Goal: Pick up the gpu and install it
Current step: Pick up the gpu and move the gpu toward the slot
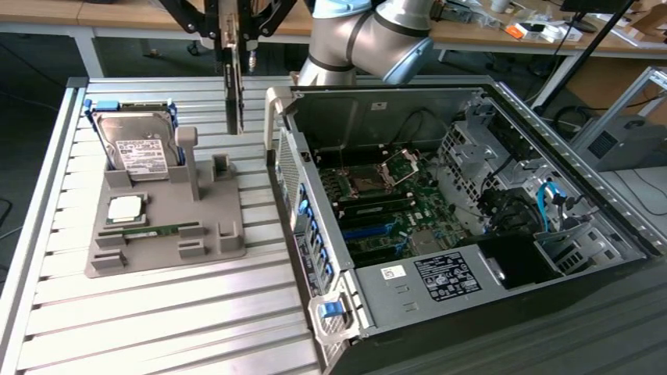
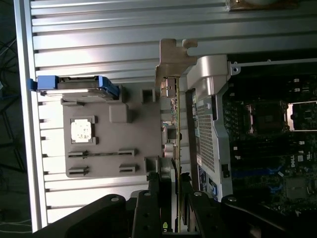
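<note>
Presently the jaws stood closed on the upper edge of the gpu (image 1: 233,98), which hung edge-on and upright, clear of the grey holder (image 1: 156,254) and just beside the rear wall of the computer case (image 1: 295,176).

Hazards, as judged from this position:
- The grip bore on a thin edge only; a jolt or a fast swing could let the card slip or tilt between the jaws.
- The silver bracket (image 2: 171,59) sat close to the case wall; a sideways move without enough height could catch it on the rim.
- Inside the case, loose cables (image 1: 549,203) and upright fittings lay near the motherboard (image 1: 386,203); a tilted card could snag them or miss its slot, and force on a misaligned edge could damage the connector.

Containers and contents:
- The grey holder rested on the slatted worktop (image 1: 156,328); it carried a hard drive (image 1: 140,152) standing upright at the back, a processor chip (image 1: 127,207) lying flat in a recess, and a memory stick (image 1: 151,230) in a groove; its slotted posts (image 1: 223,167) stood empty.
- The case lay open on its side; it held the motherboard, the cables and a labelled power supply (image 1: 448,277).
</note>
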Robot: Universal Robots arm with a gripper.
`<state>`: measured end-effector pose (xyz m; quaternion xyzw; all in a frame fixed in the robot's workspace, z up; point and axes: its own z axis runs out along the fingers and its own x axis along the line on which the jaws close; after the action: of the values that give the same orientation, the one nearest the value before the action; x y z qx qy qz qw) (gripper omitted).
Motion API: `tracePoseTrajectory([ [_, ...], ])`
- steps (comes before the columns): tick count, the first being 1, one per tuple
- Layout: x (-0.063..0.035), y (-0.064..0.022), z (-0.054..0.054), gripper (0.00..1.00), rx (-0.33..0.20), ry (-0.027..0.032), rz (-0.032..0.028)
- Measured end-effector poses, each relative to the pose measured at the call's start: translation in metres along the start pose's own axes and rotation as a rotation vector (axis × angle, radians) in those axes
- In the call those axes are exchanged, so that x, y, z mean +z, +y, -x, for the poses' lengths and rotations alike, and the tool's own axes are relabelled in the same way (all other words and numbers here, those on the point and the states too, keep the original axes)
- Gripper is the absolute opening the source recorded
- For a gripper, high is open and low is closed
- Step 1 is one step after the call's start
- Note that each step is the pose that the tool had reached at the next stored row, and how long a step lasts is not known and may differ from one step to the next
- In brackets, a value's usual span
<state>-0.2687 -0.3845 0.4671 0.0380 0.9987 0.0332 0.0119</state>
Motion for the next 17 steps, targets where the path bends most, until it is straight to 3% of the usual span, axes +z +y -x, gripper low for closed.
tracePoseTrajectory([
  [17, 0.0, -0.0015, 0.0049, 0.27, 0.0, 0.0, -0.0001],
])
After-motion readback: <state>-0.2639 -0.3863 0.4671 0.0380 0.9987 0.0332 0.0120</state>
